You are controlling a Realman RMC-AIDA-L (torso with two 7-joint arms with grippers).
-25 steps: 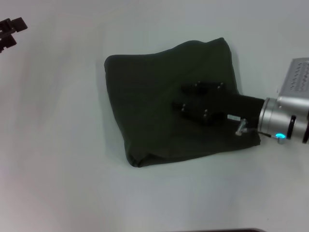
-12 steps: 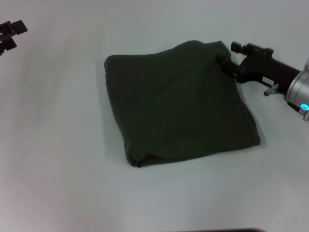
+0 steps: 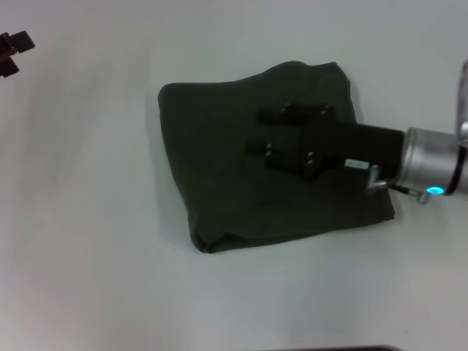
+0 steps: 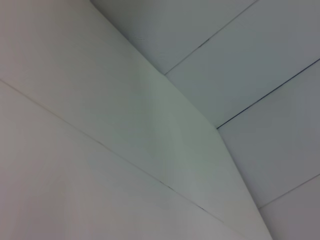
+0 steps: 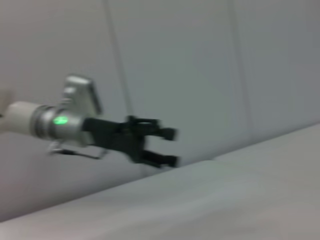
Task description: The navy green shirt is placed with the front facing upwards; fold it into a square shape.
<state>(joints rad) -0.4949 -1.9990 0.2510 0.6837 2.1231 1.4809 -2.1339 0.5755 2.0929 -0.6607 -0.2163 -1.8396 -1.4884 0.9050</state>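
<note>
The navy green shirt (image 3: pixel 219 168) lies folded into a rough square in the middle of the white table, plain dark cloth facing up. My right gripper (image 3: pixel 257 131) reaches in from the right and hovers over the shirt's middle, open, with nothing between its fingers. My left gripper (image 3: pixel 11 53) stays far off at the table's back left corner. In the right wrist view the left gripper (image 5: pixel 169 147) shows with its two fingers apart and nothing held. The shirt does not appear in either wrist view.
White tabletop (image 3: pixel 88 241) surrounds the shirt on all sides. The left wrist view shows only the white tabletop and pale wall panels (image 4: pixel 150 125). A dark edge (image 3: pixel 329 349) shows at the very front of the head view.
The right gripper went from over the shirt out to its back right corner and is now back over its middle. The shirt's shape is unchanged. The left gripper barely moved.
</note>
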